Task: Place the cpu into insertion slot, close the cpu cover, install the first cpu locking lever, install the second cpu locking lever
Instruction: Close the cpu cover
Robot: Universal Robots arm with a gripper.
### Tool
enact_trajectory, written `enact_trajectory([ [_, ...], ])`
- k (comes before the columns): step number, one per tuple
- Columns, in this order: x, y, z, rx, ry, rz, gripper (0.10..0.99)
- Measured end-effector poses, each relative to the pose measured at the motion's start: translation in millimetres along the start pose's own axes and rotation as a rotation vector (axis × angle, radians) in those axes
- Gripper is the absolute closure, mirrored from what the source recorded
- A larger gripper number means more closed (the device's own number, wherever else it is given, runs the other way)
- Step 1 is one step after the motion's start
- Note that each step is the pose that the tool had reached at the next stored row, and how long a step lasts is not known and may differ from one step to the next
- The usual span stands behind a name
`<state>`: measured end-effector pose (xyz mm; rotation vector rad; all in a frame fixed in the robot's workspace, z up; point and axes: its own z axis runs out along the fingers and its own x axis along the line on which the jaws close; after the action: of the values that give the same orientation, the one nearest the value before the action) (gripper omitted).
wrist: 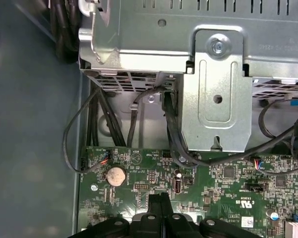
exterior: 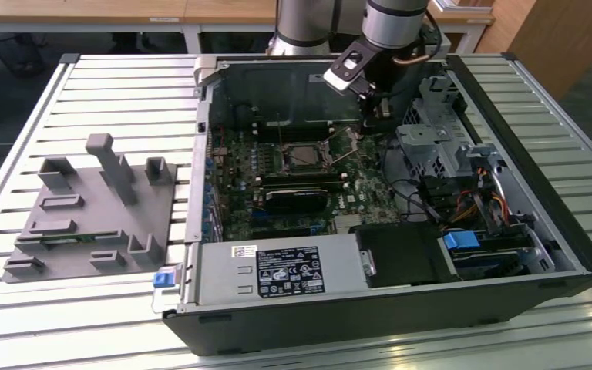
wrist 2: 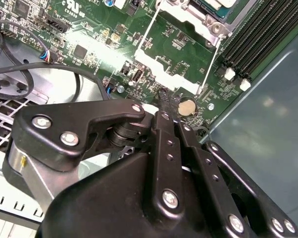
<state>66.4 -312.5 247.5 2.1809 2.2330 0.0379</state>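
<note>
Hanging inside the open computer case (exterior: 543,254), the hand (exterior: 382,110) is seen in the exterior view at about two o'clock from the socket (exterior: 304,156), near the case's back wall. In both wrist views its fingers (wrist: 154,204) are pressed together with nothing held between them, and the closed hand (wrist 2: 165,96) is poised just above the green circuit board (wrist: 228,183), close to a round coin battery (wrist: 115,175). In the second wrist view the silver cover (wrist 2: 196,19) is swung open from the socket, and whether the chip or the green board is framed in its window cannot be told. Two thin bars, the sides of the open cover's frame, are run toward the hand. Long black memory slots (wrist 2: 258,34) are set beside the socket. The case is rested on a slatted counter (exterior: 121,92), with a grey plastic fixture (exterior: 90,216) placed at nine o'clock from it.
</note>
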Motion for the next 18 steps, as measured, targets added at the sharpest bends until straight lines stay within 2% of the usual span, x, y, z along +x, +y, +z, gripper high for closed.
enact_trajectory([
  [18,0.6,2.4,11.6,0.0,-0.0082,0.0,0.965],
])
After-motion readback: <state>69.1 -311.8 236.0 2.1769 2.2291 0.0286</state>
